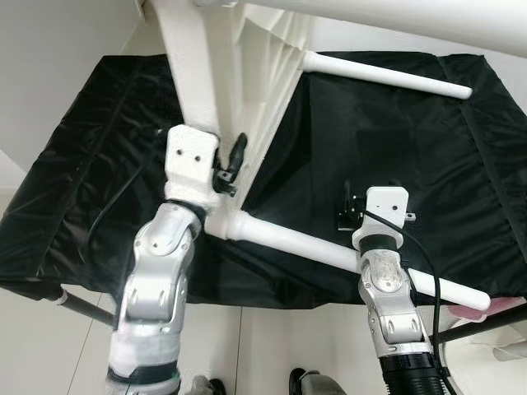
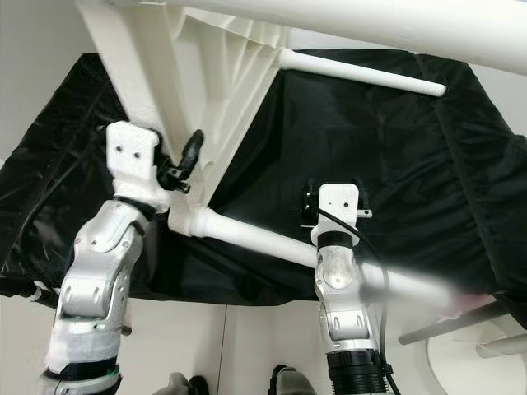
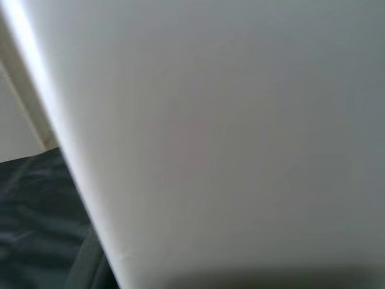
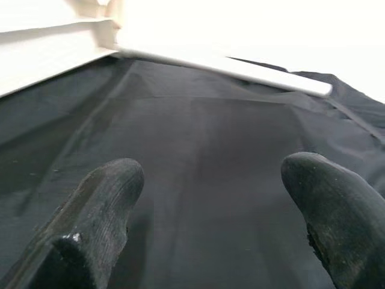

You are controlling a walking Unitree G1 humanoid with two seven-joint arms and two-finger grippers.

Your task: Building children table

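Note:
The white plastic children's table lies tipped up on a black cloth. One white leg juts from its near corner toward the lower right, and another leg sticks out at the far side. My left gripper is pressed against the table's near corner, just above that leg's socket. The left wrist view has the white panel very close. My right gripper stands open over bare cloth just beyond the near leg, with nothing between its fingers.
The cloth covers a low stand with black tube legs at the front corners. White floor lies in front of it, and a white wall rises at the left. A white round object sits at the lower right.

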